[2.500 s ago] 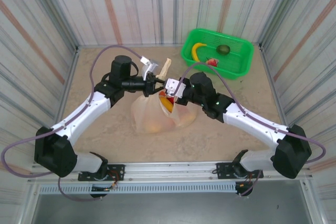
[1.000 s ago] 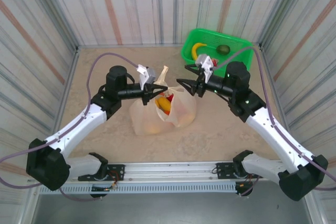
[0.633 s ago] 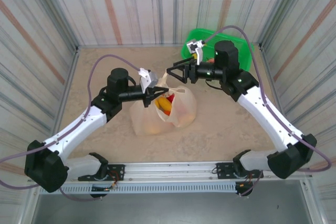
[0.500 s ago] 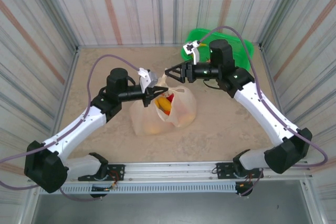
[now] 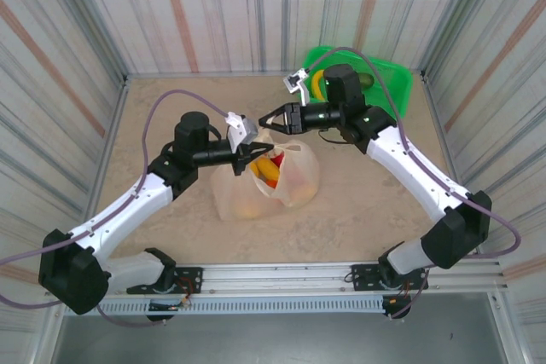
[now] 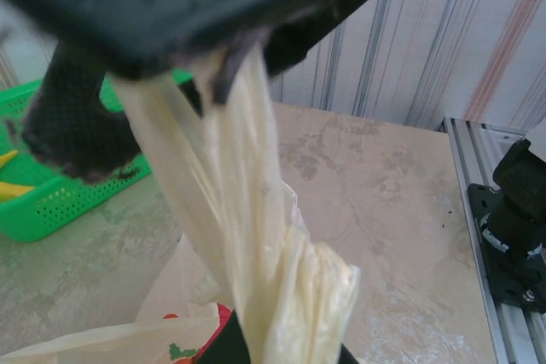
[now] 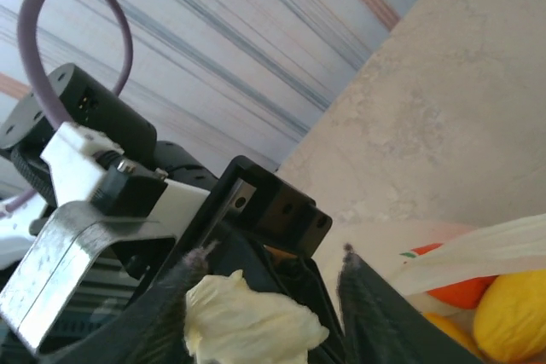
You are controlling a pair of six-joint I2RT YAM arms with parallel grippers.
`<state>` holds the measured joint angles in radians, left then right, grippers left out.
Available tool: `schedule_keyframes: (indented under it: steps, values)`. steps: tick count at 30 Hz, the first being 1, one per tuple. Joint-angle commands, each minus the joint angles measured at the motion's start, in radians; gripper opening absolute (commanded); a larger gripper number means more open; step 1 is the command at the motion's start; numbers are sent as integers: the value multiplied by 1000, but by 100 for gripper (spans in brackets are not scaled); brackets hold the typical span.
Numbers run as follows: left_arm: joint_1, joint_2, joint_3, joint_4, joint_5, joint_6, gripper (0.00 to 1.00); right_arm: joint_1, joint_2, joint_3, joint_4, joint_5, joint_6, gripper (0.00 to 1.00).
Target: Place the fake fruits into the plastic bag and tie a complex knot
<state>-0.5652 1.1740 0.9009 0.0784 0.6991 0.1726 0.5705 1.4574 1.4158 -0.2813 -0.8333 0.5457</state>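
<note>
The bag (image 5: pixel 299 178) sits slumped at the middle of the table (image 5: pixel 171 117), a little toward the near edge from both grippers. Its mouth gapes, and yellow and red fruits (image 5: pixel 267 168) show inside.

The left gripper (image 5: pixel 254 153) is just above the mouth. It is clamped tight on one handle (image 6: pixel 247 210), which hangs taut from its fingers down into the bag.

The main risk is a bad catch. The film is thin and slippery, though the free end stands well clear of the left gripper. The other jaws could therefore nip a mere wisp that slides out. A hard pull with the mouth gaping could also tip the bag and roll fruits out, or stretch the handle until it tears.

Just beyond, the right gripper (image 5: pixel 264 121) points at the left one. Its jaws are partly apart and grip nothing. In the right wrist view the crumpled handle end (image 7: pixel 252 326) lies between its fingers (image 7: pixel 162 317). It is close to one finger and clear of the other, with the left gripper directly behind it.

At the far right corner stands the basket (image 5: pixel 399 91), with a banana (image 5: pixel 316 83) and an avocado (image 5: pixel 367 80) in it. Knotting now would leave them out.
</note>
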Motion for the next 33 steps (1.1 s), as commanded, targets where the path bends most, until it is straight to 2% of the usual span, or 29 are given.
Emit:
schedule_keyframes:
  steps: [1,4,8,24,27,33]
  values:
    - [-3,-29,-9,-14,-32,3,0,7,2,23,28,-34,13,25]
    - [6,-34,-19,9,-37,-26,0,-22,-32,-21,46,-17,13,5]
    - [17,-29,-19,21,-27,-51,0,-74,-85,-84,99,-4,37,0]
    - [30,-15,-7,-10,-34,-68,0,-129,-156,-112,92,40,21,0]
    - [53,-5,-10,26,1,-123,0,-97,-215,-169,105,79,-50,0]
    - [87,22,-4,76,43,-204,0,45,-388,-409,235,277,-233,0]
